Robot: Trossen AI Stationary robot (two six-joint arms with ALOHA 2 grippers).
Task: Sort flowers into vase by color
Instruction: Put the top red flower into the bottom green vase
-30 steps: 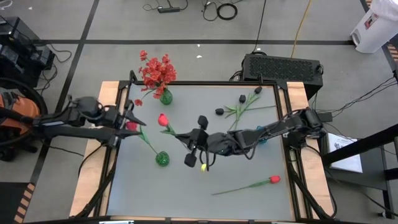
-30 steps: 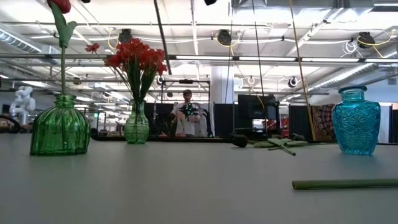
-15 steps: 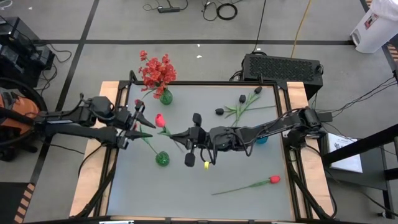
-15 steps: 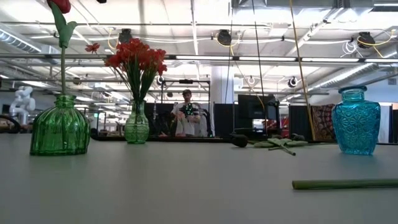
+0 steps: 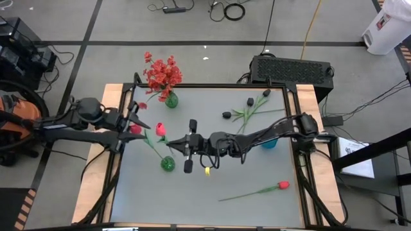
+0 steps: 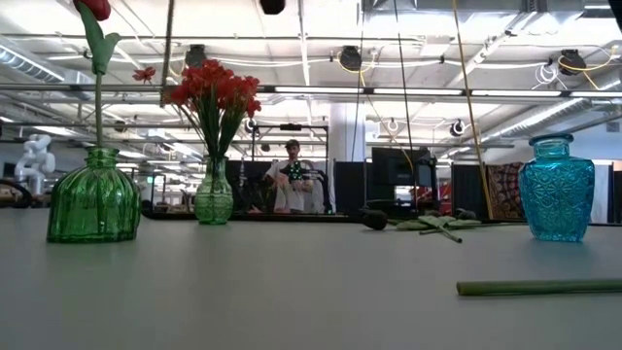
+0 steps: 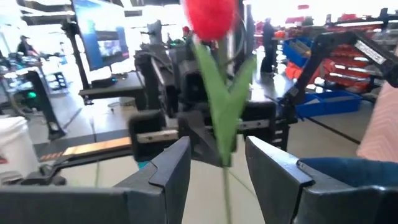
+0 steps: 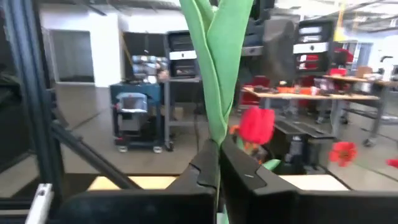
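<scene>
Grey floor (image 5: 192, 25) with cables (image 5: 226, 9); lit ceiling beams (image 6: 408, 58).

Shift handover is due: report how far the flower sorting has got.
Done: red sprays in the back green vase, one tulip in the round vase. In hand: right gripper shut on a red tulip; left gripper nearby. Left: the lying tulip and black blooms on the table.

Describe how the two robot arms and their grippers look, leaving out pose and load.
Both arms are dark, nearly black, built of slim jointed segments with bulkier housings at the joints. The left gripper and right gripper each end in two flat, angular dark jaws. A small yellow-green spot shows under the right arm's wrist. Black cable loops can be made out on the right arm.
</scene>
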